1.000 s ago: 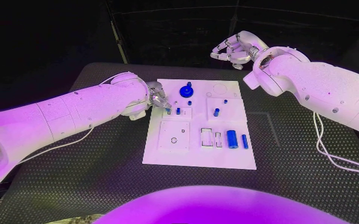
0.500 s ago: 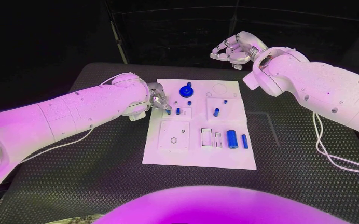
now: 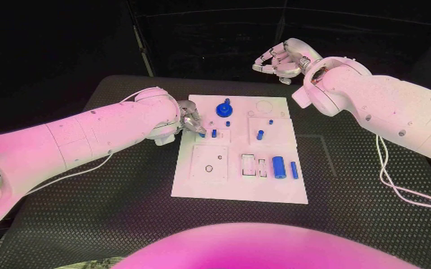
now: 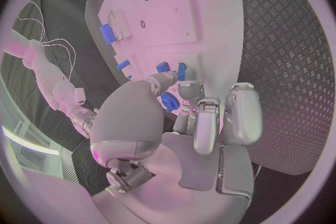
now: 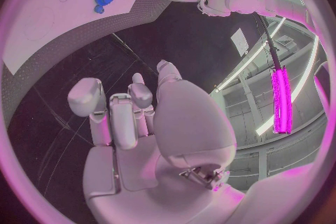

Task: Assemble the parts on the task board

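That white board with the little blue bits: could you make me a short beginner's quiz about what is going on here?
1. True or false: the right hand rests on the white board.
2. Which hand is at the board's edge, beside a small blue peg? A) left hand B) right hand
3. Fill in: the round blue knob sits at the board's ___ end, away from the robot.

Key: 1 false, it is raised beyond the table's far edge; 2 A; 3 far.
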Robot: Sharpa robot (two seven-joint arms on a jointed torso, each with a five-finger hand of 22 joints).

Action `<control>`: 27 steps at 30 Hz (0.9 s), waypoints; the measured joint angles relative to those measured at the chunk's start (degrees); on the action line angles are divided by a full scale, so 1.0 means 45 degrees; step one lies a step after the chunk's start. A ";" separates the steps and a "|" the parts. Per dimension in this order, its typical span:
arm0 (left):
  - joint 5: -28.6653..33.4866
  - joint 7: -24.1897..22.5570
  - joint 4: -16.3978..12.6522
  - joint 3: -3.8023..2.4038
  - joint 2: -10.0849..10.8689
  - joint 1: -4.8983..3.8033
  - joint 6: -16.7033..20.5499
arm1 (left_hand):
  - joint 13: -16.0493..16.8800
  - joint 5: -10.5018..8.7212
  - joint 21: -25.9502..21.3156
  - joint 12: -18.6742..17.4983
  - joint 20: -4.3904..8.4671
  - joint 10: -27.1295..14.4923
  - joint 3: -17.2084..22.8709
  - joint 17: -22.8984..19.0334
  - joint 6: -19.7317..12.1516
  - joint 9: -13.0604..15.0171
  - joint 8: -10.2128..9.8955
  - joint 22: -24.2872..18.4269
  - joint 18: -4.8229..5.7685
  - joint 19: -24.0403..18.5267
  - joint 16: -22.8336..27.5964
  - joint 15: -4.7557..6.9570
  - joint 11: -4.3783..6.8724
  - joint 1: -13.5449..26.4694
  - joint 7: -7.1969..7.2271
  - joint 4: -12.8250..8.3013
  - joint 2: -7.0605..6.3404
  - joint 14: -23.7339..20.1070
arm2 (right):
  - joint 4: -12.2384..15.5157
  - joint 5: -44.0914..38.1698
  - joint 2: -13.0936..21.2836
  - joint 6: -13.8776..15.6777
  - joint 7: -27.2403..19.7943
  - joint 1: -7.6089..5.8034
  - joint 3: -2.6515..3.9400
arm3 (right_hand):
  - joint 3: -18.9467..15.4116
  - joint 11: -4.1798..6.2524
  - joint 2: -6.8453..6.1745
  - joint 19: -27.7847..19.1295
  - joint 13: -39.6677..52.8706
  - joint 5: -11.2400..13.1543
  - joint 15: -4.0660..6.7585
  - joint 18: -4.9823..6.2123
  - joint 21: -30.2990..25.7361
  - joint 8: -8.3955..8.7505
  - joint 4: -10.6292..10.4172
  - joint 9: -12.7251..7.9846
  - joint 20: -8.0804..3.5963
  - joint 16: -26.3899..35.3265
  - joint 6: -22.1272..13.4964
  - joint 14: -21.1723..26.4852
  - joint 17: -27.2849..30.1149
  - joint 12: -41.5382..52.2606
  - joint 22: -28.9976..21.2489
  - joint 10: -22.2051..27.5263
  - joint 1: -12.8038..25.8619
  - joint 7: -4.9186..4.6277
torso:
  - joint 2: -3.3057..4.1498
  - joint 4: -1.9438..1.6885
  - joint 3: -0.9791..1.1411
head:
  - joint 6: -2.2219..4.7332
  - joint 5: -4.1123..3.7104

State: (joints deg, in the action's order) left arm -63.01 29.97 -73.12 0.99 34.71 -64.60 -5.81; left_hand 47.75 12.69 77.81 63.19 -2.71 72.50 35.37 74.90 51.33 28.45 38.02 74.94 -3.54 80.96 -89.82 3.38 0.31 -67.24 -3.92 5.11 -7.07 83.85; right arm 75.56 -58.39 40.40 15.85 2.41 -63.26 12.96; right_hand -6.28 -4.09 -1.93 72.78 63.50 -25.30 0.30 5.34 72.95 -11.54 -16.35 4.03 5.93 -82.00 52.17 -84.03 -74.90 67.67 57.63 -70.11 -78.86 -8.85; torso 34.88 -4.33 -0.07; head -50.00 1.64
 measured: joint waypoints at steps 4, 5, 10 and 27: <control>-0.0010 0.0000 -0.0003 -0.0001 0.0005 -0.0005 -0.0081 | -0.0003 0.0091 -0.0001 0.0000 0.0000 0.0000 0.0000 0.0000 0.0001 0.0009 -0.0001 -0.0001 -0.0001 -0.0001 0.0000 0.0000 0.0000 0.0018 0.0001 0.0000 0.0017 0.0000 | -0.0008 0.0000 -0.0006 -0.0008 -0.0002 0.0008 0.0000 | 0.0000 0.0000 0.0000 0.0000 0.0000 0.0000 0.0000 -0.0001 0.0000 0.0000 0.0000 0.0000 0.0000 0.0000 0.0000 0.0000 0.0000 0.0000 0.0000 0.0000 0.0000 0.0000 | 0.0000 0.0000 -0.0004 | 0.0000 0.0002; -0.0012 0.0000 -0.0004 -0.0001 0.0005 -0.0006 -0.0094 | -0.0007 0.0092 -0.0001 0.0000 -0.0001 0.0000 0.0000 0.0000 0.0001 0.0011 -0.0001 0.0000 0.0000 0.0000 0.0000 0.0000 0.0000 0.0027 0.0001 0.0000 0.0025 0.0000 | -0.0010 0.0000 -0.0008 -0.0010 -0.0002 0.0010 -0.0001 | 0.0000 0.0000 0.0000 0.0000 0.0000 0.0000 0.0000 -0.0001 0.0000 0.0000 0.0000 0.0001 0.0000 0.0000 0.0000 0.0000 0.0000 0.0000 -0.0001 0.0000 0.0000 0.0000 | 0.0000 0.0000 -0.0004 | 0.0000 0.0002; -0.0028 0.0001 -0.0005 -0.0005 -0.0006 -0.0011 -0.0143 | -0.0017 0.0094 -0.0008 0.0000 -0.0001 0.0001 0.0000 0.0000 0.0000 0.0014 -0.0002 -0.0001 0.0000 0.0000 0.0000 0.0000 0.0000 0.0042 0.0000 0.0000 0.0038 0.0000 | -0.0014 0.0000 -0.0017 -0.0018 -0.0004 0.0019 -0.0001 | 0.0000 0.0000 0.0000 0.0000 -0.0001 -0.0002 0.0000 -0.0001 0.0000 -0.0002 0.0000 0.0000 0.0000 0.0000 0.0000 0.0000 0.0000 0.0000 -0.0001 0.0000 0.0000 0.0000 | 0.0000 0.0000 -0.0004 | 0.0000 0.0004; -0.0120 0.0098 0.0258 0.0054 -0.0346 -0.0040 -0.0431 | 0.0423 0.0185 -0.0008 0.0291 0.0036 0.0205 0.0054 0.0000 0.0180 0.0058 0.0149 -0.0002 -0.0001 0.0036 0.0000 0.0043 -0.0022 0.0264 0.0052 -0.0229 -0.0116 0.0044 | -0.0016 0.0000 -0.0040 -0.0045 -0.0008 0.0026 -0.0003 | 0.0000 0.0000 0.0000 0.0000 -0.0003 -0.0046 0.0000 -0.0001 0.0000 -0.0049 0.0000 0.0000 0.0000 0.0000 0.0000 0.0000 -0.0008 0.0000 0.0009 0.0000 0.0000 0.0000 | 0.0001 0.0009 0.0010 | 0.0000 -0.0022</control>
State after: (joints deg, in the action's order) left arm -63.55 30.41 -71.96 1.23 33.16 -64.78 -7.75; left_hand 49.65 13.53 77.77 64.51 -2.55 73.42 35.61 74.90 52.14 28.71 38.69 74.93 -3.54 81.13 -89.82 3.57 0.22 -66.05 -3.69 4.08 -7.60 84.05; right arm 75.49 -58.39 40.22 15.64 2.37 -63.15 12.94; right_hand -6.29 -4.09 -1.93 72.78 63.49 -25.51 0.30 5.33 72.95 -11.76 -16.35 4.03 5.94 -82.00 52.17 -84.03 -74.94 67.67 57.67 -70.11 -78.86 -8.85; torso 34.88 -4.29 -0.02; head -50.00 1.54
